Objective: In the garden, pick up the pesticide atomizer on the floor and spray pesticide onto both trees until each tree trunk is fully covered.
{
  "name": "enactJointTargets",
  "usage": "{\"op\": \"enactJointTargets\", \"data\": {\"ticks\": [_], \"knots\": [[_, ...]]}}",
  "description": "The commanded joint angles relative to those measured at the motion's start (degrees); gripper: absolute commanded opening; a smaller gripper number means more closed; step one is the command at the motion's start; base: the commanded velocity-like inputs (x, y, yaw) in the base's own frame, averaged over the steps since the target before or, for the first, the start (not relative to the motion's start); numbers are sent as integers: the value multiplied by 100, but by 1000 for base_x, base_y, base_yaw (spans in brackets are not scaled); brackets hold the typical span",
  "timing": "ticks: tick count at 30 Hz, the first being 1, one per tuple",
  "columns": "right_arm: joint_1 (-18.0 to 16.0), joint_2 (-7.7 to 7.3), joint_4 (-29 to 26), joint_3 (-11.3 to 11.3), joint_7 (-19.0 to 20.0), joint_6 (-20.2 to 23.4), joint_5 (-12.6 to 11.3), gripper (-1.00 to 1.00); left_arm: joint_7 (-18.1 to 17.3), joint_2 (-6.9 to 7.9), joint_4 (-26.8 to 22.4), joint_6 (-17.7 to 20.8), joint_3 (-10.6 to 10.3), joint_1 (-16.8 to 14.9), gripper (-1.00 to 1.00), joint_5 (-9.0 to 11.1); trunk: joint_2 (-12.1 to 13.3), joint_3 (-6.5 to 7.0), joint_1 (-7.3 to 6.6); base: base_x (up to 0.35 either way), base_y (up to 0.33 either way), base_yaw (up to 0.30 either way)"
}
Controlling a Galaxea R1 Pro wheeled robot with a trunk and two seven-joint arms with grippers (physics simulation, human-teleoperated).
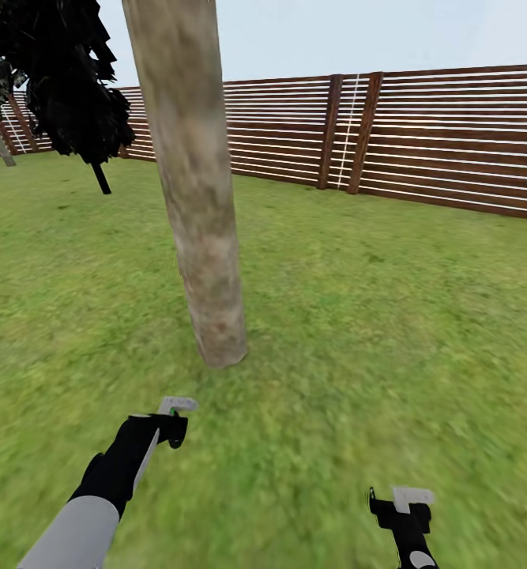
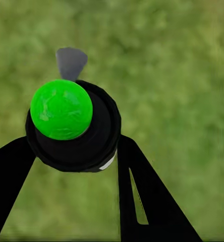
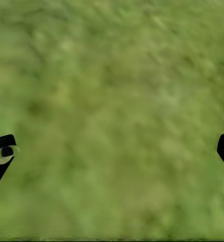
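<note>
Our left gripper [image 2: 74, 151] holds the sprayer [image 2: 71, 123]. Our right gripper [image 3: 112, 151] hangs wide over grass [image 1: 389, 332]. The trunk [image 1: 196, 205] stands at twelve o'clock.

Between our left gripper's [image 2: 74, 166] dark fingers [image 2: 147, 196] we clamp the black atomizer [image 2: 87, 136], green-capped, apparently nozzle-forward, above blurred grass [image 2: 177, 65].

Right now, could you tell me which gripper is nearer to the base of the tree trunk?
Left. The left gripper, holding the atomizer, sits just short of the tree trunk base; the right gripper, its fingers spread, is lower in the head view and off to the right over grass.
</note>
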Motion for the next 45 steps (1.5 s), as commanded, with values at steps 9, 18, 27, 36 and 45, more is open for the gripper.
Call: {"op": "enactJointTargets", "data": {"ticks": [9,18,27,36,45], "knots": [[65,2,6,-41,-11,-14,62,100,-54,-9,-70,41,35,4,-100,-57,-2,-5,-4,195,-189,0],[67,2,-2,-41,-11,-14,59,100,-69,42,-75,83,36,-5,-100,-56,-2,-5,-4,74,-37,0],[67,2,6,-41,-11,-14,62,100,-124,103,-72,322,51,-213,-100,-71,-2,10,-4,0,0,-199],[67,2,6,-41,-11,-14,62,100,-124,30,-82,323,54,-257,-100,-24,-2,15,-4,203,26,-44],[67,2,6,-41,-11,-14,62,100,-732,609,-84,714,52,-756,-100,-12,-2,15,-4,8,2,0]]}}
